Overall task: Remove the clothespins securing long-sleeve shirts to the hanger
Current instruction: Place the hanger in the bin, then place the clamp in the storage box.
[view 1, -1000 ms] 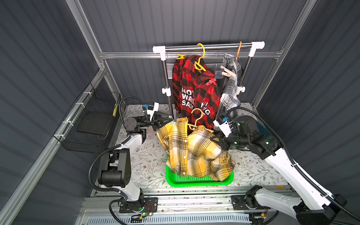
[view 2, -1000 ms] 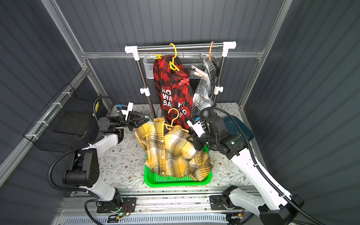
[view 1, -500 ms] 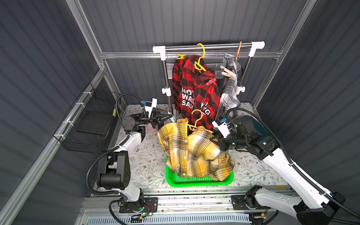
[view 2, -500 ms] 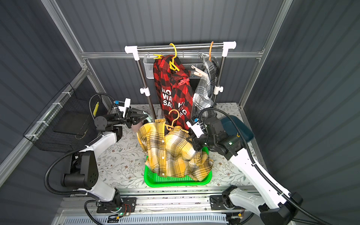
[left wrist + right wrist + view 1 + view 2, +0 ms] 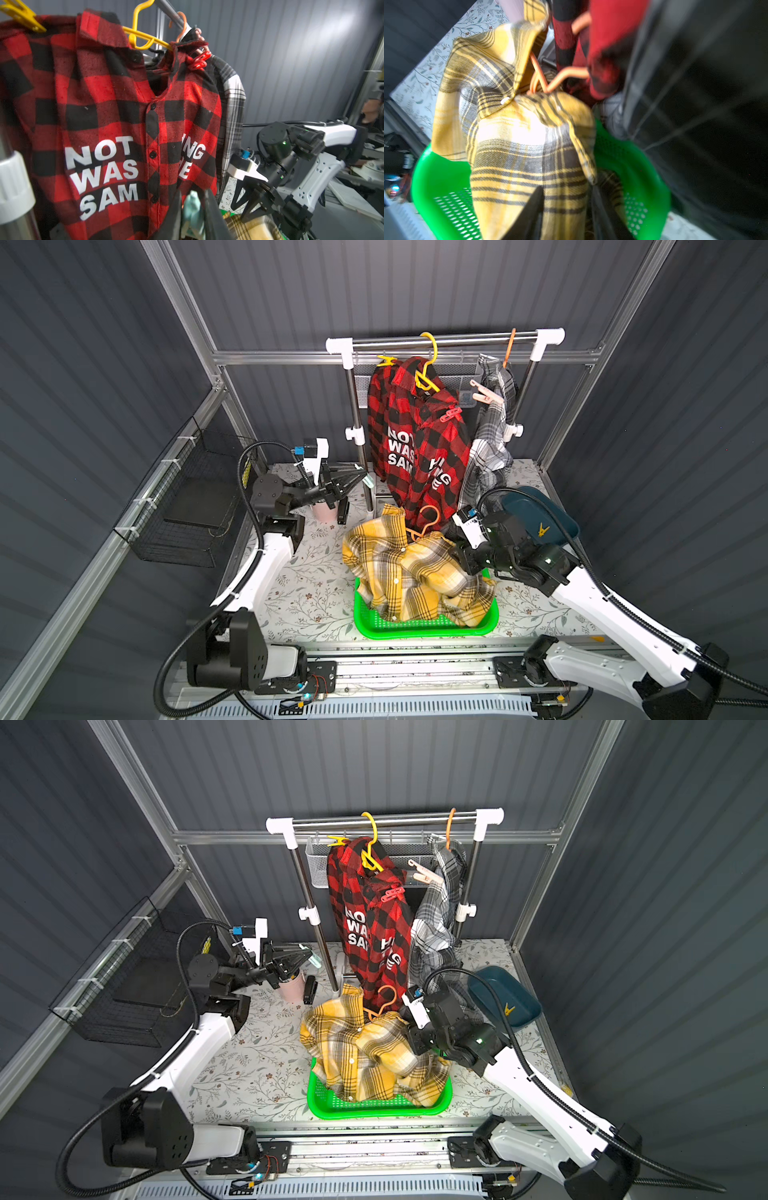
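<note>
My left pincer grips a pale clothespin beside the hanging red shirt. My right pincer stands parted over the yellow shirt lying in the green basket.

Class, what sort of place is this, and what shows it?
Likely a robot test cell staged as a laundry corner: two arms, an aluminium-framed enclosure, a clothes rail hung with plaid shirts.

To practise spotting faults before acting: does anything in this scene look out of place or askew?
Yes. The yellow plaid shirt lies heaped over the green basket, off the rail, with its orange hanger poking from the collar. The red check shirt hangs lopsided on its yellow hanger, one shoulder drooping low.
</note>
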Motion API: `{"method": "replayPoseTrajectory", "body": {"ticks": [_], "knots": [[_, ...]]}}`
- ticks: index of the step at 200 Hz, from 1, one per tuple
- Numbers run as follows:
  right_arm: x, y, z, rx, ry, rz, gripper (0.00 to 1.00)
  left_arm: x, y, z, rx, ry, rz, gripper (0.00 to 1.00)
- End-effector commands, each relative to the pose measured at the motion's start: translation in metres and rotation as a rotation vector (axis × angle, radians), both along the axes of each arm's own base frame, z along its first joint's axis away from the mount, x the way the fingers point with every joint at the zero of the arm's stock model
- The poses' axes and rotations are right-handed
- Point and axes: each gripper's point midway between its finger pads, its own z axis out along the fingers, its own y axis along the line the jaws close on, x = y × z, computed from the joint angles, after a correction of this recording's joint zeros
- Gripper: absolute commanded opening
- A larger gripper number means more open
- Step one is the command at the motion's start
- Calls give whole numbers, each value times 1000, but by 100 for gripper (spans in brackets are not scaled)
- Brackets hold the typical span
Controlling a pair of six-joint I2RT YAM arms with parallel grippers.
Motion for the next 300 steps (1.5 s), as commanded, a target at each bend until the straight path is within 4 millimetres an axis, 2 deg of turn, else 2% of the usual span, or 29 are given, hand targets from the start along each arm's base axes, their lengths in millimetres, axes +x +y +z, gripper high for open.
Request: {"method": "replayPoseTrajectory", "body": {"ticks": [1,20,38,75,89,92,128,132,146,175,227,300], "knots": [[5,-7,29,25,-112,-59,52,7,-7,-31,166,41,130,0],[-2,-5,53,61,-186,-38,58,9,-7,-27,140,91,153,0],[-12,5,76,90,-261,2,63,15,-7,-34,139,154,217,0],[-27,44,119,121,-399,104,68,23,1,-38,104,270,322,0],[-26,59,124,124,-417,131,69,26,5,-38,96,302,358,0],[-24,64,130,145,-435,130,70,26,6,-38,97,307,363,0],[-9,98,152,195,-500,164,72,31,11,-44,120,388,408,0],[-4,106,147,183,-492,169,72,32,12,-44,119,393,415,0],[3,122,150,187,-489,189,72,32,14,-45,113,408,428,0],[19,148,152,185,-438,203,70,29,16,-42,99,412,433,0],[39,177,146,234,-364,243,68,28,15,-42,96,420,427,0],[66,203,132,209,-312,257,67,28,16,-44,92,424,434,0]]}}
